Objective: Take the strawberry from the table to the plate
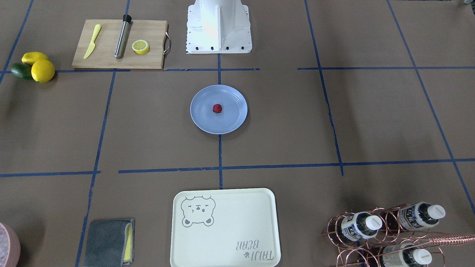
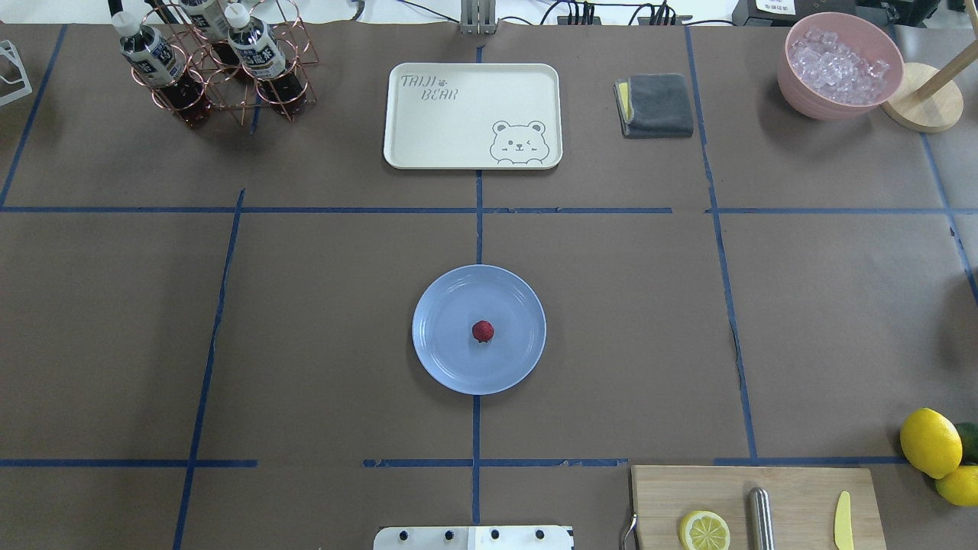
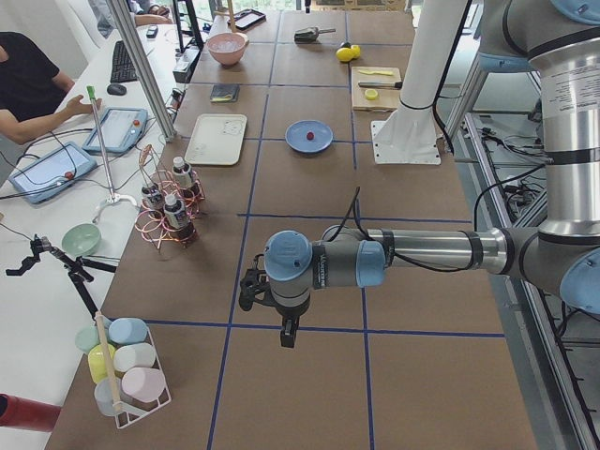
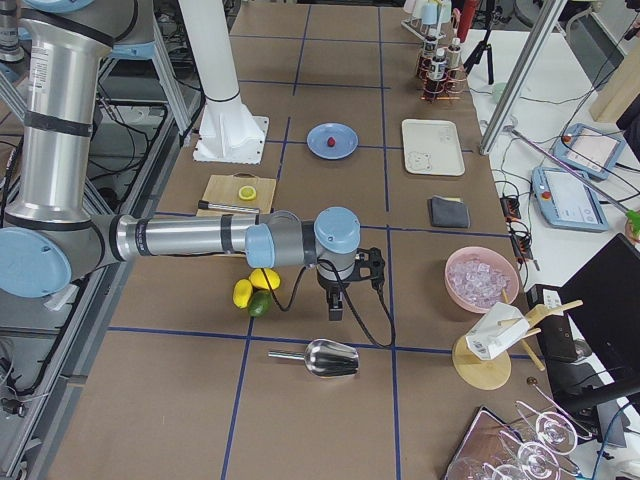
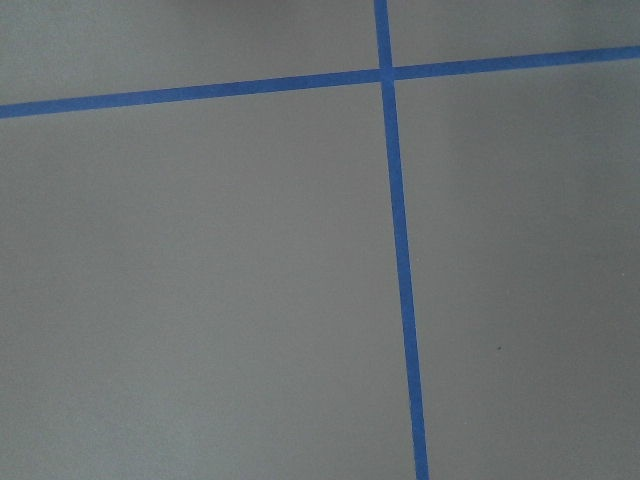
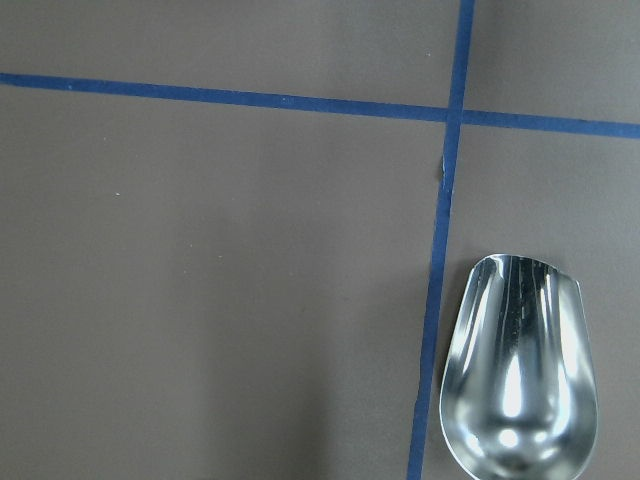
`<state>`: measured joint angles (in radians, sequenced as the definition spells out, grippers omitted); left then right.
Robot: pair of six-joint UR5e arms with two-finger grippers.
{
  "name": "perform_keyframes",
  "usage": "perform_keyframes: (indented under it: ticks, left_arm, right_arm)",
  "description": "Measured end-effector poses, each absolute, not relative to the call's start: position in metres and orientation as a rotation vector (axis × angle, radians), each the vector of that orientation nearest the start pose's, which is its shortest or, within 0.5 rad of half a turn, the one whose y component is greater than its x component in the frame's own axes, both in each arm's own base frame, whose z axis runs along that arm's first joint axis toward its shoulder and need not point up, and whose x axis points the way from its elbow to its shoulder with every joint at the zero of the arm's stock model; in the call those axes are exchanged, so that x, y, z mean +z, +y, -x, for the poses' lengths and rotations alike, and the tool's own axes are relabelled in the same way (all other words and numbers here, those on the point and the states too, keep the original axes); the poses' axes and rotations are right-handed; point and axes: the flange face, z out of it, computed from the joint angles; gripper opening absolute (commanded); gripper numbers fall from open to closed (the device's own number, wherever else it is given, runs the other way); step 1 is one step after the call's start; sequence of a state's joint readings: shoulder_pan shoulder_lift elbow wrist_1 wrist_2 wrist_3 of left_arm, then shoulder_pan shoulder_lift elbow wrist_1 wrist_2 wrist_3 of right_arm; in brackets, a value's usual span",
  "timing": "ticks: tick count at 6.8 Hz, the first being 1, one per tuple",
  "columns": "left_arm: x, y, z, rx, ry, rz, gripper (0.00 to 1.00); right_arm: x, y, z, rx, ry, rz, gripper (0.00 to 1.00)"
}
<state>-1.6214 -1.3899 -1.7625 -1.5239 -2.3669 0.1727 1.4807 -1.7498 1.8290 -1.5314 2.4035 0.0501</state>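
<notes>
The small dark-red strawberry (image 1: 217, 108) (image 2: 482, 331) lies in the middle of the pale blue plate (image 1: 200, 120) (image 2: 443, 363), which rests on the brown table (image 1: 371, 118) at its centre. Neither gripper is near it. My left gripper (image 3: 289, 334) hangs over bare table far off at the table's left end, seen only in the exterior left view. My right gripper (image 4: 335, 308) hangs at the opposite end, high above the table near a metal scoop (image 4: 325, 357) (image 6: 515, 365). I cannot tell whether either is open or shut. The wrist views show no fingers.
A cutting board (image 2: 764, 508) holds a lemon half, a metal rod and a yellow knife. Lemons (image 2: 930, 443) and an avocado lie beside it. A cream bear tray (image 2: 472, 114), a bottle rack (image 2: 214, 65), a grey cloth (image 2: 655, 105) and a pink ice bowl (image 2: 839, 65) line the far side.
</notes>
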Motion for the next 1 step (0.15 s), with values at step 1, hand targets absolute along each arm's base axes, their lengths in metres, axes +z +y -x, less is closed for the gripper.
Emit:
perform_keyframes:
  ticks: [1]
  left_arm:
    - [0.6476, -0.4104, 0.0825, 0.105, 0.795, -0.061, 1.00]
  right_arm:
    - [0.6029, -0.4322, -0.0210, -0.090, -0.834, -0.059, 1.00]
